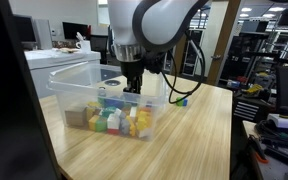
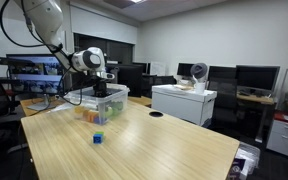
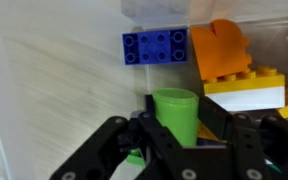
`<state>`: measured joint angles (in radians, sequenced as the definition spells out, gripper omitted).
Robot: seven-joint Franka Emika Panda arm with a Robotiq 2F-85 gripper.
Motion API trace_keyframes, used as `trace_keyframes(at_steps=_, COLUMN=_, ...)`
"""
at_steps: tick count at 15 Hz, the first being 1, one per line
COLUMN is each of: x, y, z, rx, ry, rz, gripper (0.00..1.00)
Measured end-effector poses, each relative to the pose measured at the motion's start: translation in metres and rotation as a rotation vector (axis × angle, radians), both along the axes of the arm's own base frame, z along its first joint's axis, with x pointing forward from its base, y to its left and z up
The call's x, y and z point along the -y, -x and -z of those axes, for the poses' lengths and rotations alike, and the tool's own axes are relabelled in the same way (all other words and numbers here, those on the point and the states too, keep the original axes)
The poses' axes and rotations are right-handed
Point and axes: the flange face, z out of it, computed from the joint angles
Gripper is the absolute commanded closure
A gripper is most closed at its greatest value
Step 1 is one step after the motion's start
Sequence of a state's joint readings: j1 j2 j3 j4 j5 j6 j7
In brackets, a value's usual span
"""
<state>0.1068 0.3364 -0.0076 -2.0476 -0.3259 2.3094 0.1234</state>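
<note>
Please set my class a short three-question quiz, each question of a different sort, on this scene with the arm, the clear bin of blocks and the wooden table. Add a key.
1. True or false: the end effector is at the clear bin of coloured blocks, not over bare table.
2. In the wrist view, what colour is the block between the end effector's fingers? A red, B green, C white.
3. Fill the gap: a small loose block lies on the wooden table, ____ the bin.

Key: 1 true; 2 B; 3 outside.
</note>
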Motion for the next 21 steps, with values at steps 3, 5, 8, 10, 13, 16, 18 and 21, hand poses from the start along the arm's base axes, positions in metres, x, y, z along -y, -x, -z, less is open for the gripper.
trace_keyframes(at_steps=3, x=0.001, y=-0.001, z=-0.01, rx=0.015, ry=-0.001, rz=0.002, gripper=1.0)
trace_keyframes(at_steps=5, x=0.005, y=-0.002, z=-0.012, rx=0.019, ry=0.002, rz=0.009, gripper=0.7)
trace_keyframes(at_steps=8, x=0.013, y=-0.001, z=-0.01, rx=0.012, ry=0.014, rz=0.016, gripper=0.57)
trace_keyframes(at_steps=10, x=0.016, y=0.001, z=-0.005, rx=-0.001, ry=0.022, rz=0.016, gripper=0.42)
trace_keyframes(at_steps=13, x=0.016, y=0.003, z=0.001, rx=-0.012, ry=0.027, rz=0.011, gripper=0.23)
trace_keyframes(at_steps=16, x=0.015, y=0.004, z=0.006, rx=-0.02, ry=0.029, rz=0.009, gripper=0.0)
trace_keyframes(at_steps=18, x=0.015, y=0.004, z=0.006, rx=-0.02, ry=0.029, rz=0.006, gripper=0.0)
trace_keyframes(at_steps=21, x=0.012, y=0.001, z=0.005, rx=-0.015, ry=0.033, rz=-0.003, gripper=0.0)
